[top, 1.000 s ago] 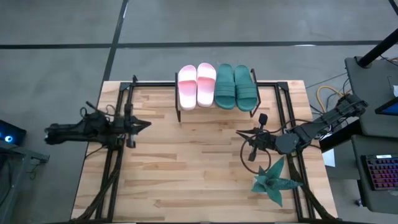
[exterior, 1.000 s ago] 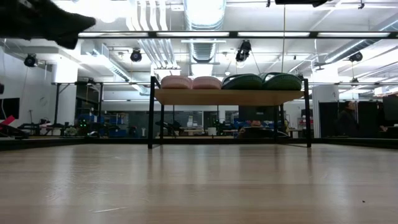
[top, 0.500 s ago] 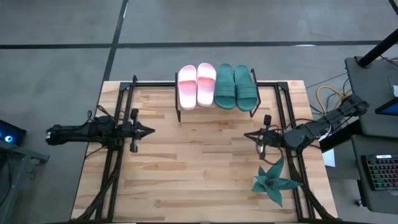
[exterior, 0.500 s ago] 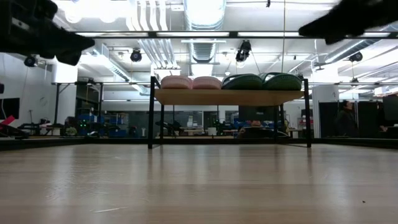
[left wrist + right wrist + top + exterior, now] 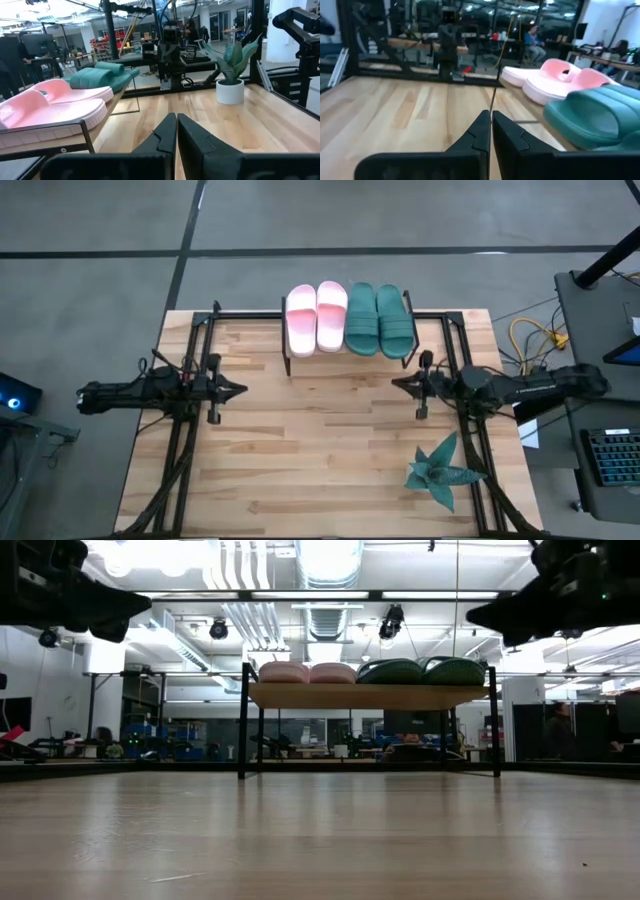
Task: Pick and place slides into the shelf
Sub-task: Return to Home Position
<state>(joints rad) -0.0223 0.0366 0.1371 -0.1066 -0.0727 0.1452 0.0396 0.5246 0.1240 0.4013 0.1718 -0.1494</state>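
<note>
Job looks finished; both arms hang clear.
Nearest, a spiky teal plant (image 5: 440, 470) stands on the butcher-block bench (image 5: 300, 480). Midway, left tool (image 5: 235, 389) and right tool (image 5: 397, 383) hover at opposite sides, fingers together, empty, seemingly parking. Farthest, pale pink rubber slides (image 5: 317, 317) and dark teal-green rubber slides (image 5: 379, 318) lie side by side atop the low wood-topped, black-legged shelf (image 5: 365, 695).

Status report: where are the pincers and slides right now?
Left pincer shut, empty, over table left. Right pincer shut, empty, over table right. Four slides on shelf. Nothing in the way.
</note>
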